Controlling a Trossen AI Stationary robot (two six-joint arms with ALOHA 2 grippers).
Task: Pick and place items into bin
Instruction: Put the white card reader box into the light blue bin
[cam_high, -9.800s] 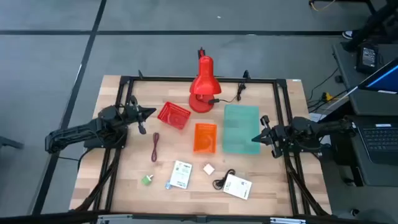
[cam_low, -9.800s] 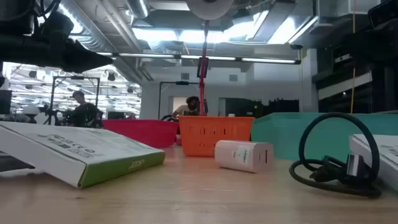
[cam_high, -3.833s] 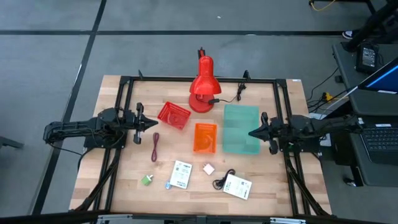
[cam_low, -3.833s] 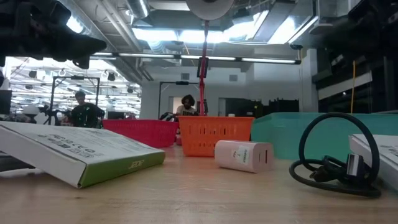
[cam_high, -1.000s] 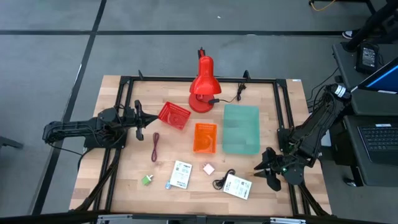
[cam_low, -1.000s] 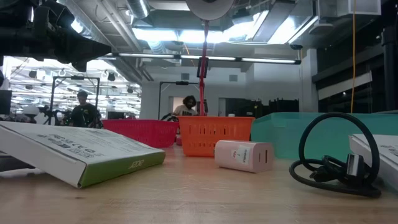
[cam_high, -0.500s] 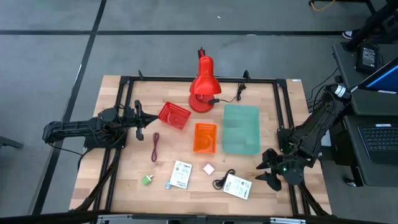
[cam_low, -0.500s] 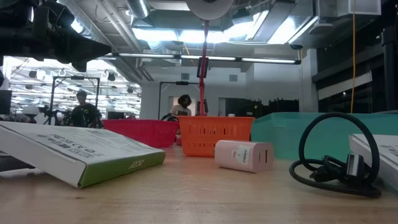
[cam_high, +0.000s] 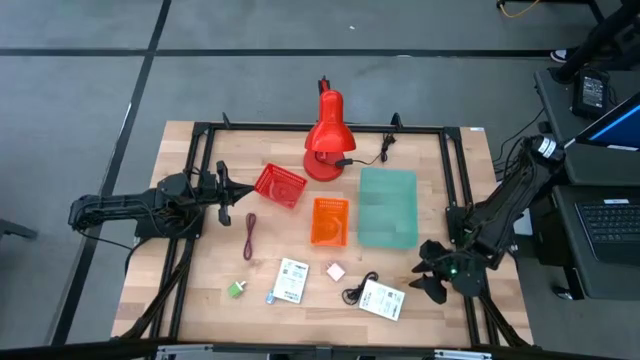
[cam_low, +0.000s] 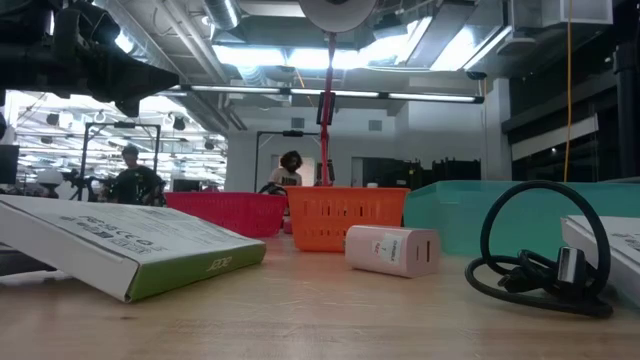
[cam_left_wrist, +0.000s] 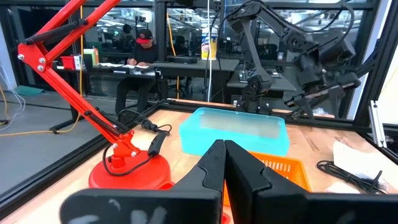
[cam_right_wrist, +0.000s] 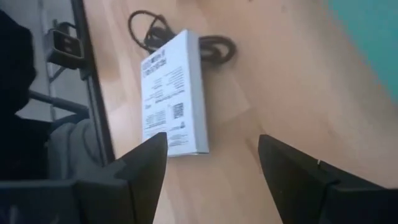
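The right gripper (cam_high: 427, 271) hung low over the table's front right corner with its jaws spread wide, lined up on the white packet (cam_right_wrist: 172, 94) lying flat just ahead with the black coiled cable (cam_high: 354, 292) touching its far edge, which I took as an approach to grasp. The left gripper (cam_high: 232, 198) waited with fingers pressed together beside the red basket (cam_high: 279, 185). The packet lay close to the table's front edge, while bare wood ran clear toward the teal bin (cam_high: 387, 206).

Both arms are dark, jointed and slender, each ending in two tapering black jaws.
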